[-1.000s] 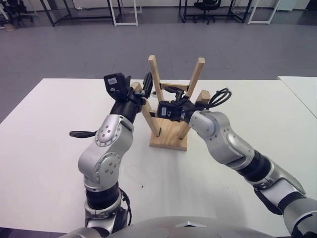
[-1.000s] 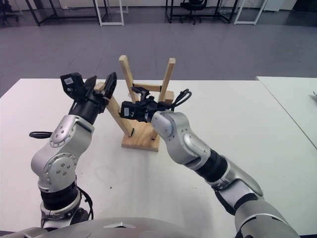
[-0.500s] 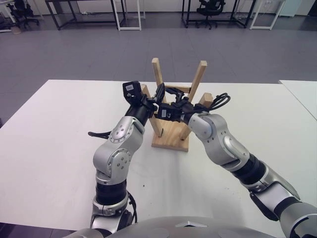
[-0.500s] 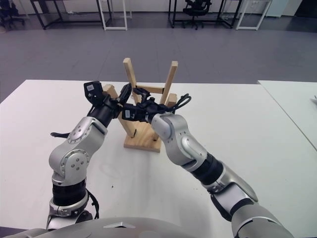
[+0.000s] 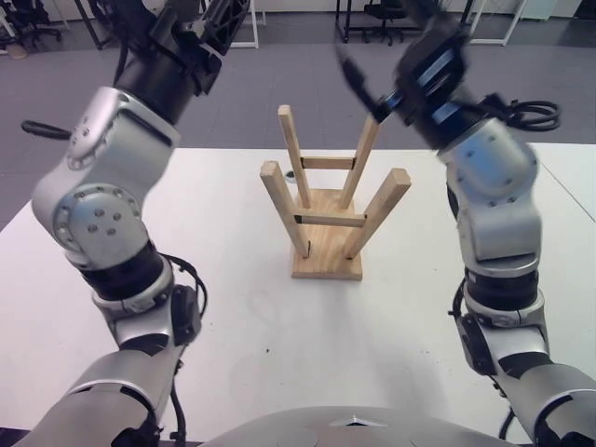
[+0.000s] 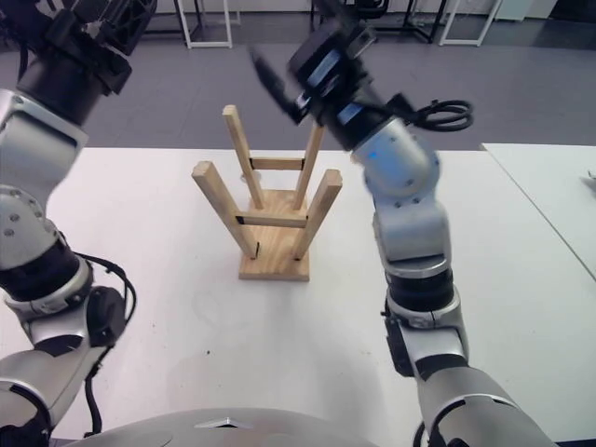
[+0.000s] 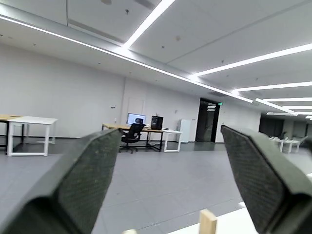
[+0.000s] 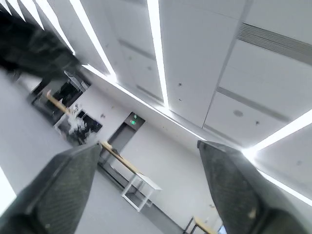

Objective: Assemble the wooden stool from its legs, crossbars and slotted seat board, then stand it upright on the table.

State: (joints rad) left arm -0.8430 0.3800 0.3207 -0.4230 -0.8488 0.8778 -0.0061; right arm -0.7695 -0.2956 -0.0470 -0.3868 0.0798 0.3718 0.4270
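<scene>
I'm seeing stool (image 5: 326, 219) assembled but sitting upside down on table (image 5: 219, 312), well below left claw (image 7: 168, 180) and right claw (image 8: 146, 190). Both are hanging wide open, empty. Flip upright not yet done.

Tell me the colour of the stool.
The stool is pale, unpainted wood; the left eye view shows it best.

- The left and right eye views look forward and down from the head over the white table (image 5: 233, 307) at middle range. Both show the upturned stool (image 5: 326, 261) at centre, slightly offset sideways between them.
- The left wrist view looks level across the room, close between the spread fingers of the left gripper (image 7: 170, 146). The stool leg tip (image 7: 207, 222) at its edge is shared with the head views.
- The right wrist view faces up at the ceiling lights (image 8: 156, 48), between the parted fingers of the right gripper (image 8: 148, 151).
</scene>
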